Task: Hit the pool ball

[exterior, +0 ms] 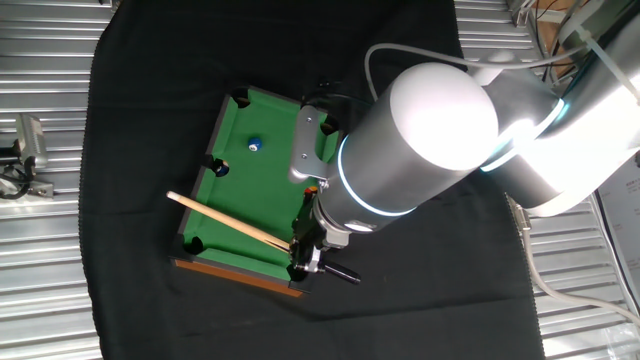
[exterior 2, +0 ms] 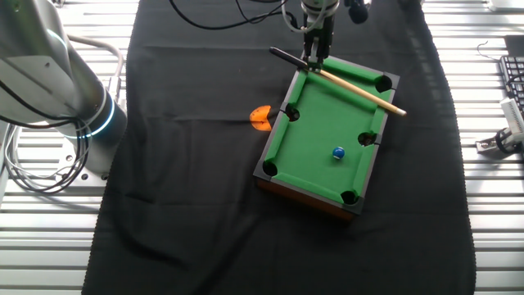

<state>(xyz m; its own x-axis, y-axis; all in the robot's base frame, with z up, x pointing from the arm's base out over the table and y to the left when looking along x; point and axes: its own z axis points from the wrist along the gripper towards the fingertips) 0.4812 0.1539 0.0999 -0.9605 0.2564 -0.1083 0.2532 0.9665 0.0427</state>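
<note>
The toy green pool table [exterior: 262,180] [exterior 2: 327,135] lies on a black cloth. The pool ball [exterior: 254,144] [exterior 2: 338,153], tiny and light blue, rests on the felt toward one end, near a side pocket. My gripper [exterior: 300,252] [exterior 2: 316,54] hangs over the opposite end of the table, shut on a wooden cue stick [exterior: 225,220] [exterior 2: 360,92]. The cue lies slanted across that end, with its black butt sticking out past the fingers. Cue and ball are well apart. In one fixed view my arm hides much of the table's right side.
A small orange object [exterior 2: 260,118] lies on the black cloth [exterior 2: 188,180] beside the pool table. The robot base [exterior 2: 57,90] with cables stands at the left. A dark blue spot sits at a side pocket [exterior: 221,169]. A keyboard [exterior 2: 514,82] is at the right edge.
</note>
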